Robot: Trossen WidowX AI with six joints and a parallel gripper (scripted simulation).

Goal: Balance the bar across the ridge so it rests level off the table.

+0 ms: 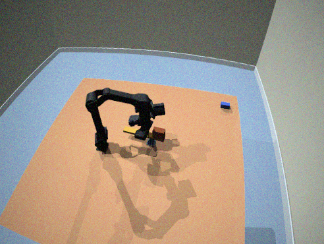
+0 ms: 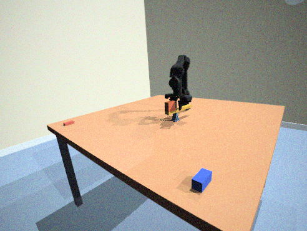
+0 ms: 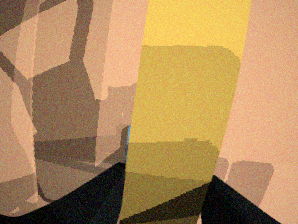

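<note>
As the exterior view runs from left to right, we list the items thus.

Item: one red stick (image 2: 68, 123), at the bench's (image 1: 204, 132) (image 2: 140, 150) (image 3: 272, 110) left edge, well apart from the work; leave alone.

Item: one red-brown block (image 1: 159, 134) (image 2: 170, 107), at the left end of the bar. We judge it the heavy end, so the balance point should lie nearer to it than the bar's middle.

Item: one blue ridge (image 1: 151, 142) (image 2: 175, 117) (image 3: 129, 136), standing on the bench below the bar, towards the block end. Whether the two touch we cannot tell. We advise lowering straight and slowly, keeping the bar crosswise to the crest, lest a push tip the ridge.

Item: one claw (image 1: 141, 134) (image 2: 180, 106) (image 3: 165, 179), black, clenched on the bar. We would hold it until the crest carries the weight, then part the fingers evenly and little by little; should either end dip, regrip and shift the bar towards the high side.

Item: one yellow bar (image 1: 129, 130) (image 2: 186, 107) (image 3: 190, 100), held above the bench, its plain end reaching right.

Item: one blue block (image 1: 225, 105) (image 2: 201, 180), near right, no part of our task.
</note>
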